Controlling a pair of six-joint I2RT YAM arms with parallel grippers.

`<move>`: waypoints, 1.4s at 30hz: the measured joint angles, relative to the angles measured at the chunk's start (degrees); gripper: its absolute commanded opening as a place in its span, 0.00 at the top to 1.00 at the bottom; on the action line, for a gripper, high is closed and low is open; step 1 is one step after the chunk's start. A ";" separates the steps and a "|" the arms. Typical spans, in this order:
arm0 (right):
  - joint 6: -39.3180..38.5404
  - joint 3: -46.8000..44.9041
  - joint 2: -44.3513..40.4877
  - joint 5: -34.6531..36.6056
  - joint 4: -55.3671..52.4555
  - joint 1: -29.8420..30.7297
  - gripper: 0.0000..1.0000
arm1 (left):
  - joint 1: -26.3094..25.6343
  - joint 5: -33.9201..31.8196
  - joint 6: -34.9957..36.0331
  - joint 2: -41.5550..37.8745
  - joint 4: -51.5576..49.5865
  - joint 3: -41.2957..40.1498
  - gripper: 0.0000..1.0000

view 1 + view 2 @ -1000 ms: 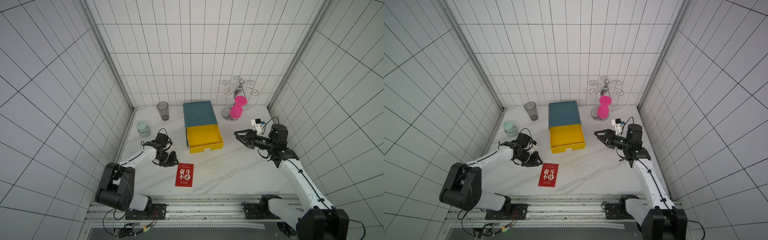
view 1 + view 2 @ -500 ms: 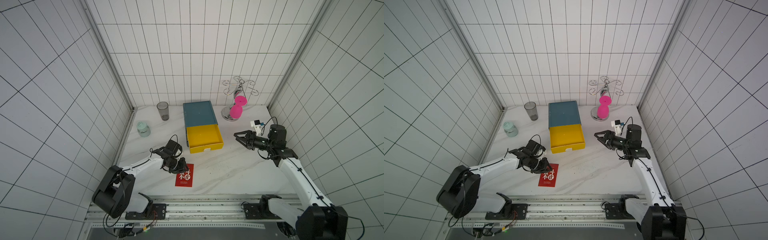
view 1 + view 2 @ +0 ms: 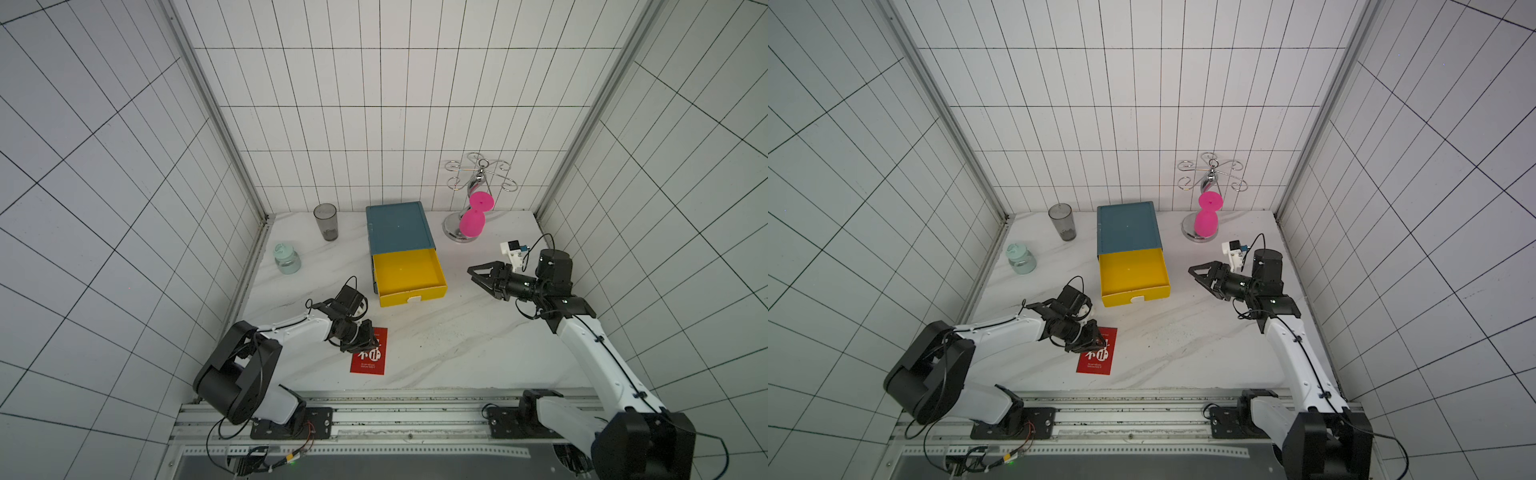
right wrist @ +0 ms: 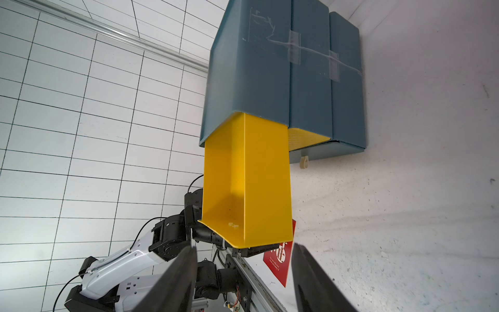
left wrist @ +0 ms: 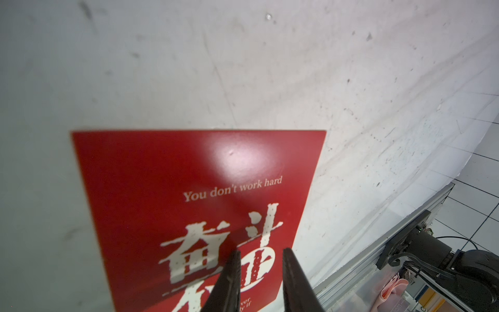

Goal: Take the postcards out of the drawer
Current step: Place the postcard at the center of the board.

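Left claw is hovering over red postcard on table, jaws narrow, gripping nothing. Right claw is hanging wide beside open yellow drawer.

I see one red postcard lying flat on the desk, just under my left jaws and reaching out ahead of their tips. It is glossy, with big white Chinese characters and the small line "You don't work hard". It is well apart from my right jaws.
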 measured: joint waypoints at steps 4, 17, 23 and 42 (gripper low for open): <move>-0.07 0.00 0.00 0.02 -0.24 0.00 0.41 | 0.00 -0.24 -0.98 -0.55 0.68 -0.63 0.74; -0.55 0.00 0.15 0.63 -1.22 0.00 0.41 | -0.04 -4.24 -3.85 -6.05 2.01 -2.80 0.73; -0.79 0.00 0.24 0.87 -1.46 -0.02 0.41 | -0.04 -4.44 -4.55 -11.15 2.43 -2.38 0.73; -1.33 0.00 0.20 1.27 -2.56 -0.35 0.41 | -3.30 1.33 -11.04 1.64 14.51 -1.18 0.73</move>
